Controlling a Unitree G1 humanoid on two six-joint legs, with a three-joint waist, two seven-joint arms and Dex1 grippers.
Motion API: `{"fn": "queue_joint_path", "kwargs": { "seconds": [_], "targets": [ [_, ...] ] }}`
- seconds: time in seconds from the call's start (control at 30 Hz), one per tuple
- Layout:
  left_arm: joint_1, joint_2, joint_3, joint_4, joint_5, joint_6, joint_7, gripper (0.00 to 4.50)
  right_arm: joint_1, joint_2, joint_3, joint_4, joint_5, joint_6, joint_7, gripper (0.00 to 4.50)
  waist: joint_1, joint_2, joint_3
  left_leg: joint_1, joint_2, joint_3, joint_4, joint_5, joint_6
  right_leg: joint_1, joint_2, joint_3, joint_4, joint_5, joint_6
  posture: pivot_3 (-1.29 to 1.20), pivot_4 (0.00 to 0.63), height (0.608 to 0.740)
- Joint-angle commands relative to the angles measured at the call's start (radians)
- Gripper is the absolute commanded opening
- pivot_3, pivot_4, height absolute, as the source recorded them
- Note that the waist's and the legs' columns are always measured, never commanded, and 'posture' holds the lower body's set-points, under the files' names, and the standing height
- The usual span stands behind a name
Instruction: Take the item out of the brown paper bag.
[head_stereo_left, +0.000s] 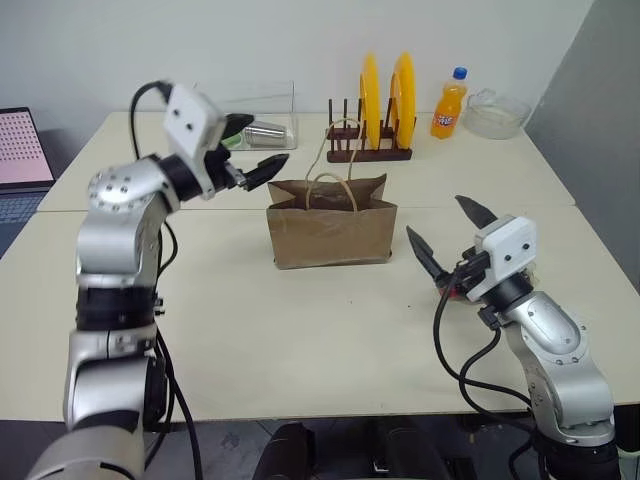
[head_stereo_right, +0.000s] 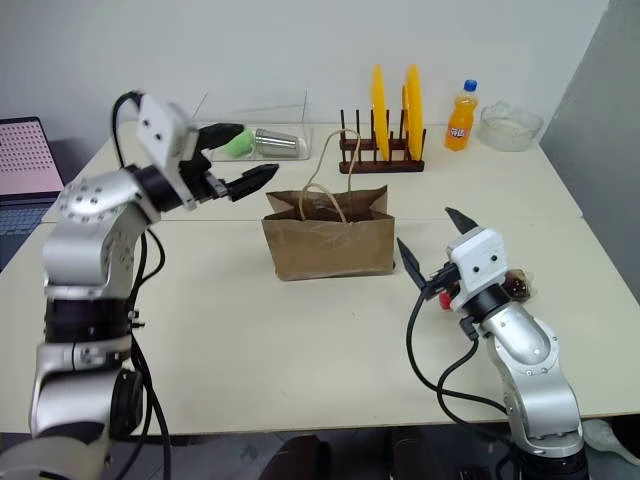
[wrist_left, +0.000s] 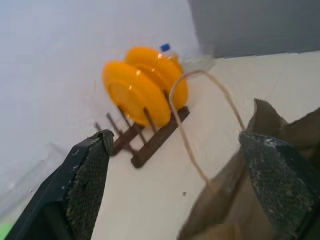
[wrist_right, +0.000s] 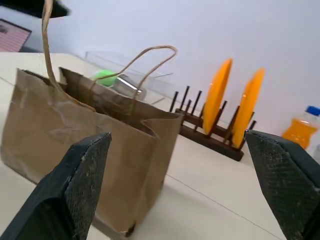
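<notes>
Both fingers (head_stereo_right: 232, 157) (head_stereo_right: 436, 246) spread wide, empty, flanking the upright brown paper bag (head_stereo_right: 330, 245), probably untouched.

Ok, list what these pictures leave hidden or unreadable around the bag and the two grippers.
- Inside of the brown paper bag: both eye views see only the front wall and rim; the wrist views look at it from the side.
- The item: a small red and dark thing on the table behind the right gripper, whose wrist covers part of it; shape unreadable.
- Contents of the clear box: half hidden by the open left gripper.
</notes>
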Motion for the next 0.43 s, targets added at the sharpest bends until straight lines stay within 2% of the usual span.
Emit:
{"fn": "queue_joint_path", "kwargs": {
  "seconds": [0.03,0.17,0.27,0.43],
  "targets": [
    [0.194,-0.102,0.088,-0.274,0.019,0.093,0.251,4.25,0.028,0.004,-0.052,-0.061,0.057,0.014,-0.008,4.50,0.002,0.001,-0.001,0.000,0.000,0.000,0.000,0.000,0.000,0.000,0.000,0.000,-0.001,0.000,0.000,0.00,0.150,0.740],
    [0.404,-0.193,0.083,-0.428,0.061,0.093,0.381,4.25,0.102,-0.020,-0.042,-0.105,0.075,0.019,0.024,4.50,0.010,0.000,-0.001,0.000,0.000,0.000,-0.001,0.000,0.000,0.000,0.000,0.000,0.000,0.002,-0.004,0.00,0.150,0.740],
    [0.557,-0.264,0.090,-0.463,0.101,0.032,0.467,4.25,0.133,-0.026,-0.028,-0.108,0.077,0.014,0.029,4.50,0.015,0.001,-0.001,0.001,0.000,0.000,-0.001,0.000,0.000,0.001,0.000,0.000,-0.001,0.000,0.000,0.00,0.150,0.740],
    [0.717,-0.302,0.056,-0.490,0.127,-0.079,0.487,4.25,0.091,-0.032,0.001,-0.071,0.077,0.018,0.034,4.50,0.017,0.001,-0.001,0.003,0.000,0.000,-0.001,0.000,0.000,0.002,0.000,0.000,-0.002,0.000,0.000,0.00,0.150,0.740]
  ]
}}
